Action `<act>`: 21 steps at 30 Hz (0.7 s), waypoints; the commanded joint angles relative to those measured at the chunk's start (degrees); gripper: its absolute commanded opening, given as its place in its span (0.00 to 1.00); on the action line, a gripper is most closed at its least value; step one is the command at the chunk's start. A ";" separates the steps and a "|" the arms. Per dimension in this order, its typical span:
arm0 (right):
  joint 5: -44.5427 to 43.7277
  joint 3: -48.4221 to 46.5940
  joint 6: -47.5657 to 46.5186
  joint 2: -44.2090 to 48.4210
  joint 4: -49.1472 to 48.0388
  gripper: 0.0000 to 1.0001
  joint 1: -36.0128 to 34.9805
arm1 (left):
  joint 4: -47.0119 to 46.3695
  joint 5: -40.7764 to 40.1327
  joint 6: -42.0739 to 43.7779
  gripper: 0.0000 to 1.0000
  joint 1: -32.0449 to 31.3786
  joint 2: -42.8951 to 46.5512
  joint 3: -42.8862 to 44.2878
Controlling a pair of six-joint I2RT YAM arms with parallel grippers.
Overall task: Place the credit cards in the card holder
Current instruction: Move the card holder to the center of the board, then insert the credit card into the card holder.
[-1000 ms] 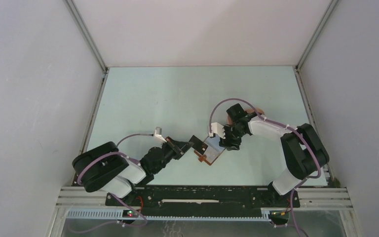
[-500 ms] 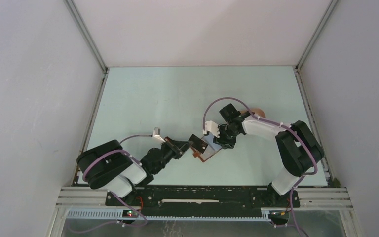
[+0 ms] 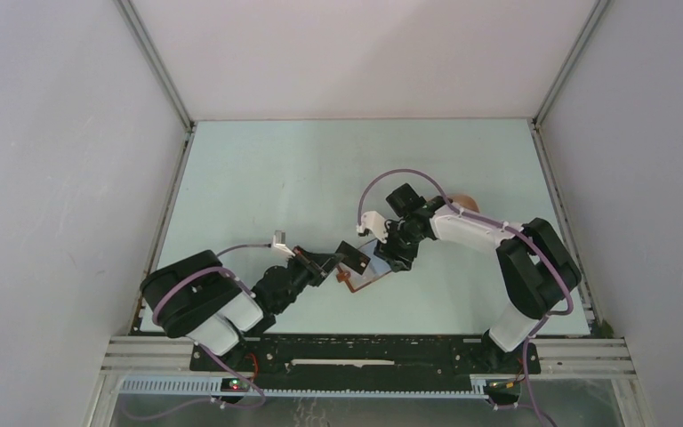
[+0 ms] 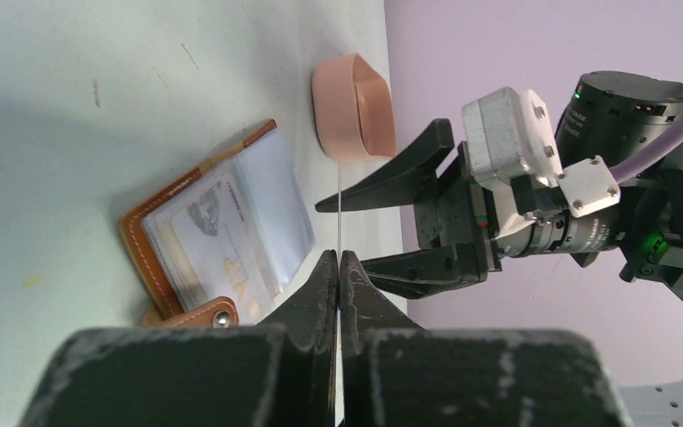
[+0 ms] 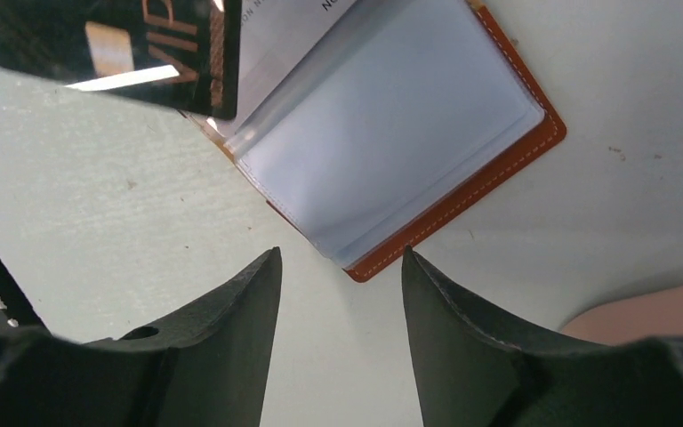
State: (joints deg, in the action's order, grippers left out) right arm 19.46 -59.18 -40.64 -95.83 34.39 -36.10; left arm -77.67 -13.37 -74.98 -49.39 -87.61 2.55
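The card holder [image 4: 136,245] looks like stitched brown leather with glossy clear plastic sleeves [image 5: 391,133]; the black card [image 5: 98,44] is glossy, the bench [image 5: 98,222] matt.

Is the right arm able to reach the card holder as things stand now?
Probably yes. The right gripper hovers with jaws open over a corner of the card holder, with nothing between them. The black card in the left gripper hangs over the opposite edge, out of the way.

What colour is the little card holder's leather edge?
The card holder is reddish-brown leather with pale stitching; the right wrist view shows it best.
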 commanded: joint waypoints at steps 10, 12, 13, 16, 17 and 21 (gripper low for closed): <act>4.02 -5.69 -0.94 0.61 7.73 0.61 4.45 | -2.83 4.16 0.89 0.00 3.23 -7.35 1.98; 3.92 -5.70 -1.01 0.33 7.83 0.61 4.54 | -2.73 3.90 0.98 0.00 3.16 -8.05 2.24; 3.92 -5.76 -1.06 0.18 7.88 0.60 4.54 | -2.68 3.88 0.98 0.00 3.17 -8.42 2.42; 4.09 -5.69 -1.02 -0.39 7.89 0.60 4.54 | -2.53 4.13 0.89 0.00 3.22 -9.75 3.17; 4.17 -5.74 -1.02 -0.54 7.92 0.60 4.53 | -2.56 4.22 0.86 0.00 3.16 -10.04 3.36; 4.18 -5.69 -1.02 -0.77 7.92 0.60 4.54 | -2.56 4.38 0.56 0.00 3.16 -11.14 3.81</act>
State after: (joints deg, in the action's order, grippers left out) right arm 22.68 -63.44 -41.04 -96.25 41.60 -31.57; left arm -78.35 -9.50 -74.67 -46.35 -97.73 4.93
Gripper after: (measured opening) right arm 0.605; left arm 0.008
